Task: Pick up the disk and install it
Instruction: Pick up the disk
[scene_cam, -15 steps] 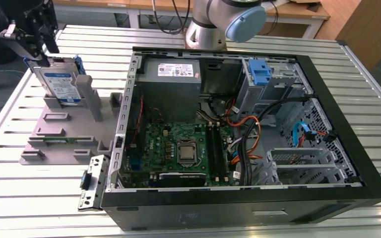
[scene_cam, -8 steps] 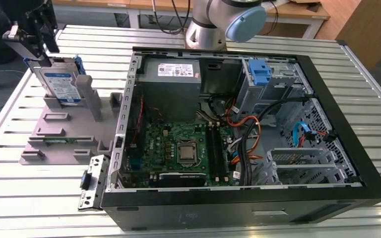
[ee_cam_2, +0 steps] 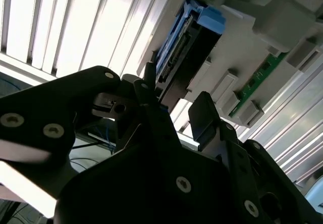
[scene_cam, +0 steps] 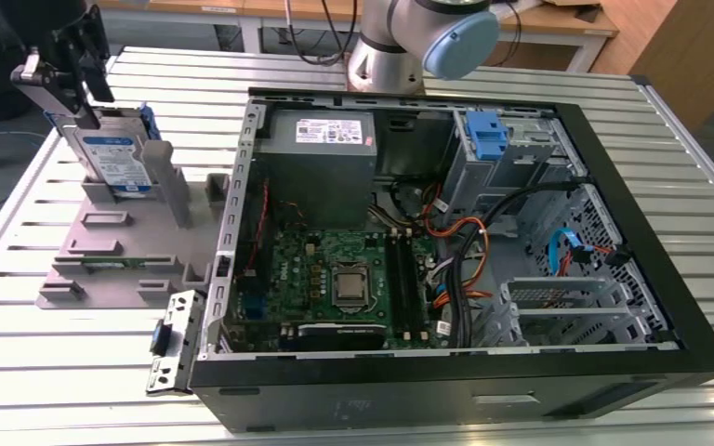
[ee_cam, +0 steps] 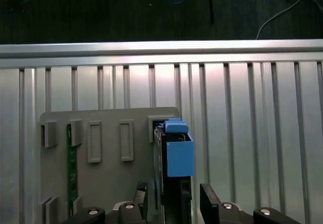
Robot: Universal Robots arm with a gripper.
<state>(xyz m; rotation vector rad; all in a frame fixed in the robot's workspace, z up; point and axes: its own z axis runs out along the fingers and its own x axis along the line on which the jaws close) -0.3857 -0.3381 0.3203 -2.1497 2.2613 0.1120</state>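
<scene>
Black two-fingered gripper (scene_cam: 66,88) hangs over the upright disk (scene_cam: 115,158) in its grey holder.

The disk, a flat silver hard drive with a white-and-blue label framed by blue plastic carrier rails, stands on edge in a slot of the flat grey plastic fixture plate (scene_cam: 109,246). The plate lies on the slatted aluminium table (scene_cam: 59,372), to the exterior view's left of the open black computer case (scene_cam: 456,390). In the first wrist view the gripper's fingers (ee_cam: 208,198) are spread, one on each side of the disk's top edge, with a sliver of gap showing beside one. They seem to grip nothing, though contact on the far face is hard to rule out. A thin green circuit strip (ee_cam: 72,168) sits in another slot of the plate.
</scene>
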